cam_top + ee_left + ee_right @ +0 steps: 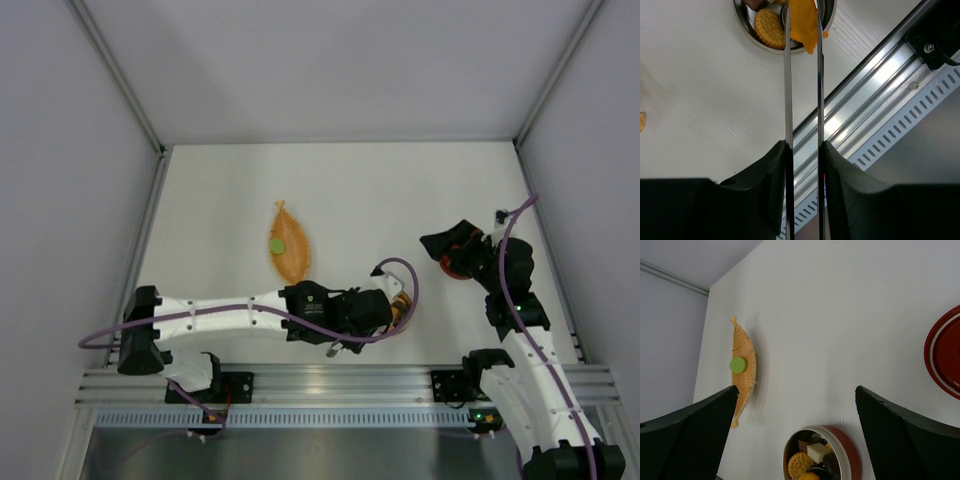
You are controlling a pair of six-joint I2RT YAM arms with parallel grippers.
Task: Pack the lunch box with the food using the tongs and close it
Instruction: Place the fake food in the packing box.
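The lunch box (850,452), a small round tin, sits near the table's front edge and holds several food pieces, among them a round cracker (769,27) and a pale cube (816,452). My left gripper (803,147) is shut on the tongs (787,90). The tongs' two slim arms reach into the lunch box (747,22), with an orange-yellow food piece (802,22) between their tips. My right gripper (796,390) is open and empty, hovering by the red lid (945,352), which lies flat on the table at the right (452,268). A green food piece (738,365) rests further left.
An orange woven boat-shaped holder (291,248) lies at mid-table and carries the green piece. The aluminium rail (880,100) runs along the near edge just beside the tin. White walls enclose the table on the left, right and back.
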